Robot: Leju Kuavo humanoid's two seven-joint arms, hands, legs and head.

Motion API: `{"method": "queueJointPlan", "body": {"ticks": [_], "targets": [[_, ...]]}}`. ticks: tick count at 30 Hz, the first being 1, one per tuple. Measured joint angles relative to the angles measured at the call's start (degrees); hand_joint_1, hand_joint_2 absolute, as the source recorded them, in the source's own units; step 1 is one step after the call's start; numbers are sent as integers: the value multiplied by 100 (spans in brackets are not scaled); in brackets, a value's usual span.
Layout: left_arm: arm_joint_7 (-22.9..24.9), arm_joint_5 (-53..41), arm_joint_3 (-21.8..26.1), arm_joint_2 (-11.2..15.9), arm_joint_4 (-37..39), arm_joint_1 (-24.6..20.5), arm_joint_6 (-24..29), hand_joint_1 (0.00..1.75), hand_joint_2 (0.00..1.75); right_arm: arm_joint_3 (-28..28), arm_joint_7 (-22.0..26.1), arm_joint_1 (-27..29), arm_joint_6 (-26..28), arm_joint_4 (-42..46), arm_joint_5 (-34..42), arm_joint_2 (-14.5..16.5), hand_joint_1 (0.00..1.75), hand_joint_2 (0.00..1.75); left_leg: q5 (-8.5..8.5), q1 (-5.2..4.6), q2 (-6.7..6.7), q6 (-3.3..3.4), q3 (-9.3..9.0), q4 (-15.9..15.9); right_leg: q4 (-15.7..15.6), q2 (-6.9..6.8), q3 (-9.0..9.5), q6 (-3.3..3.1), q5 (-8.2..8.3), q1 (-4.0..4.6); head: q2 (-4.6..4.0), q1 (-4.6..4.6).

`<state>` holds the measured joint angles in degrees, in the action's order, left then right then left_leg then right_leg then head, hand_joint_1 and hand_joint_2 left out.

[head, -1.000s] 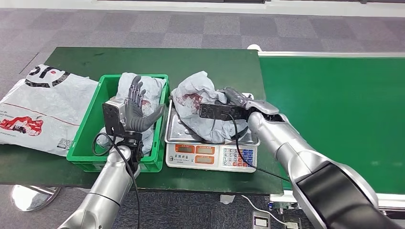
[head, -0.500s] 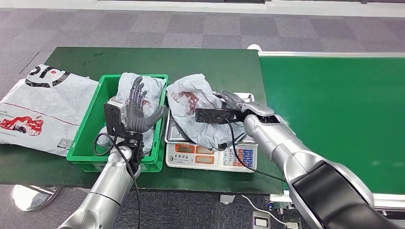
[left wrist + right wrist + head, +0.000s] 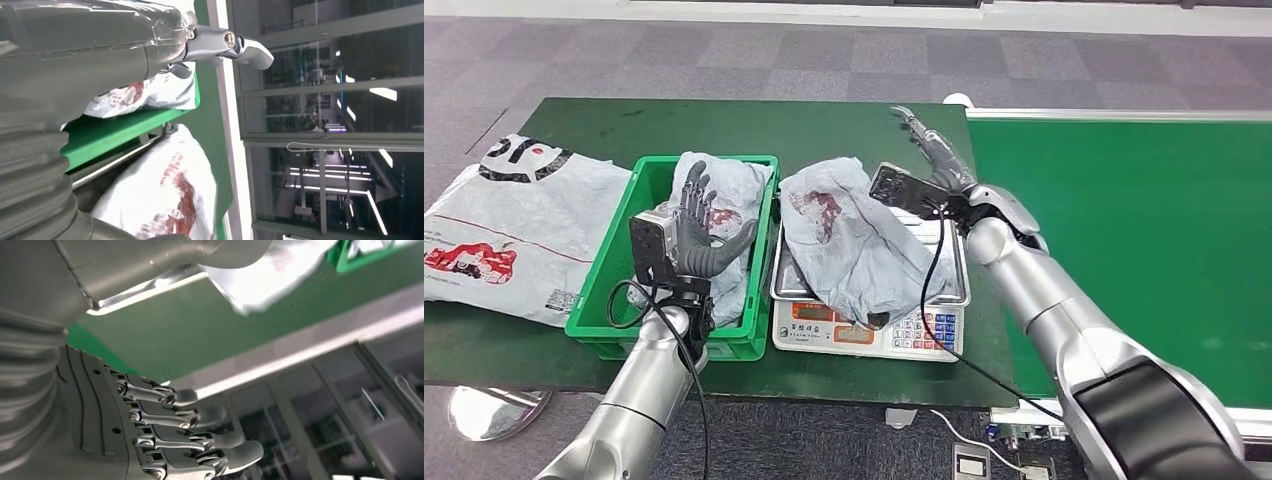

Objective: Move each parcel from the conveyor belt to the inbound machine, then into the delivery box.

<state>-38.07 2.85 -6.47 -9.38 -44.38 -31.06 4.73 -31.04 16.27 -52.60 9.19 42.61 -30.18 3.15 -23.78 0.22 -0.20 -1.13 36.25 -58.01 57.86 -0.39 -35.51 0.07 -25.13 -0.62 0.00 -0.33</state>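
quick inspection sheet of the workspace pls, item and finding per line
surface: dark green table, green conveyor belt beside it with no parcel on the part in view
job's things: grey parcel lies on the scale; another grey parcel sits in the green box
clutter: large white printed bag lies flat on the table, beside the box
robot hands: left robot hand open above the box, holding nothing; right robot hand open, raised beyond the scale, clear of the parcel
cables: black cable from the right wrist hangs across the scale; black cable loops at the left wrist
surroundings: grey carpet floor; glass partitions in the wrist views
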Motion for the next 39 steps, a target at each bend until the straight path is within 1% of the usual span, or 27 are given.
{"method": "queueJointPlan", "body": {"ticks": [7, 14, 17, 19, 23, 27, 29, 30, 31, 33, 34, 35, 36, 37, 39], "targets": [[2, -5, 0, 22, -10, 0, -16, 0, 175, 115, 9, 177, 2, 558, -37, -135, 0, 175, -1, -2, 16, 1, -2, 0, 0, 19, -4, 0, 2, 0, 0, -1], [2, -7, 0, 24, -10, 0, -16, 0, 175, 137, 6, 224, 5, 719, -50, -193, 0, 175, -1, -2, 17, 1, -2, 0, 0, 21, -4, 0, 2, 0, 0, -1], [-2, -7, 3, 27, -15, 8, 11, 0, 175, 183, -53, 257, 94, 746, 17, -242, 0, 175, -1, -2, 15, 1, -2, -1, 0, 18, -4, 0, 2, -1, 0, -1], [-5, -5, 11, 41, -44, 42, 42, 0, 175, 300, -68, 304, 138, 788, 127, -346, 0, 175, -1, -2, 6, 2, -1, -1, 0, 8, -1, 1, 1, -1, 0, -1], [-36, -5, 52, 100, -143, 167, 53, 0, 175, 630, 63, 477, -2, 939, 224, -616, 0, 175, -3, -2, -3, 4, 0, -1, -1, -2, 2, 2, 0, -3, 0, -1], [-63, -24, 109, 148, -327, 339, 52, 0, 175, 1064, 248, 894, 7, 1234, 420, -790, 0, 175, -5, -2, -4, 6, 0, -2, -2, -2, 1, 2, 0, -3, 0, 1], [-51, -122, 128, 159, -418, 405, 52, 0, 175, 1337, 349, 1150, 212, 1424, 665, -818, 0, 175, -6, -3, -4, 7, -1, -2, -3, -2, -1, 2, -1, -2, 0, -1], [-53, -227, 132, 153, -445, 421, 39, 0, 175, 1500, 457, 1308, 434, 1514, 818, -816, 0, 175, -6, -3, -6, 7, -1, -2, -5, -5, 0, 4, -3, -1, 0, -1], [-65, -401, 118, 133, -457, 420, 12, 0, 175, 1729, 711, 1486, 794, 1591, 1023, -803, 0, 175, -6, -3, -13, 8, 0, -3, -6, -13, 3, 6, -7, 0, 0, -1], [-86, -830, 42, 47, -433, 357, -49, 0, 175, 2232, 1433, 1878, 1530, 1670, 1437, -742, 0, 175, -7, -1, -38, 10, 1, -3, -9, -42, 13, 13, -16, 1, 0, 0], [-84, -1073, -37, -27, -388, 296, -93, 0, 175, 2499, 1816, 2056, 1779, 1671, 1610, -705, 0, 175, -8, 0, -49, 12, 2, -3, -9, -53, 18, 15, -19, -1, 0, 1], [-72, -1284, -139, -106, -327, 216, -148, 0, 175, 2712, 2065, 2220, 1891, 1658, 1720, -668, 0, 175, -9, 0, -55, 13, 3, -3, -9, -58, 19, 17, -20, -3, 0, 1], [-52, -1465, -261, -196, -250, 121, -226, 0, 175, 2885, 2212, 2367, 1952, 1638, 1788, -636, 0, 175, -11, -1, -55, 17, 4, -3, -9, -57, 20, 18, -19, -6, 0, 1], [-22, -1632, -407, -295, -154, 21, -323, 0, 175, 3041, 2310, 2502, 2013, 1609, 1844, -605, 0, 175, -14, -3, -49, 20, 4, -4, -9, -51, 21, 20, -18, -10, 0, 1], [82, -1848, -676, -480, 53, -176, -478, 0, 175, 3213, 2353, 2751, 2152, 1564, 1905, -551, 0, 175, -19, -11, -36, 27, 2, -5, -9, -39, 18, 24, -15, -18, 0, 1]]}}
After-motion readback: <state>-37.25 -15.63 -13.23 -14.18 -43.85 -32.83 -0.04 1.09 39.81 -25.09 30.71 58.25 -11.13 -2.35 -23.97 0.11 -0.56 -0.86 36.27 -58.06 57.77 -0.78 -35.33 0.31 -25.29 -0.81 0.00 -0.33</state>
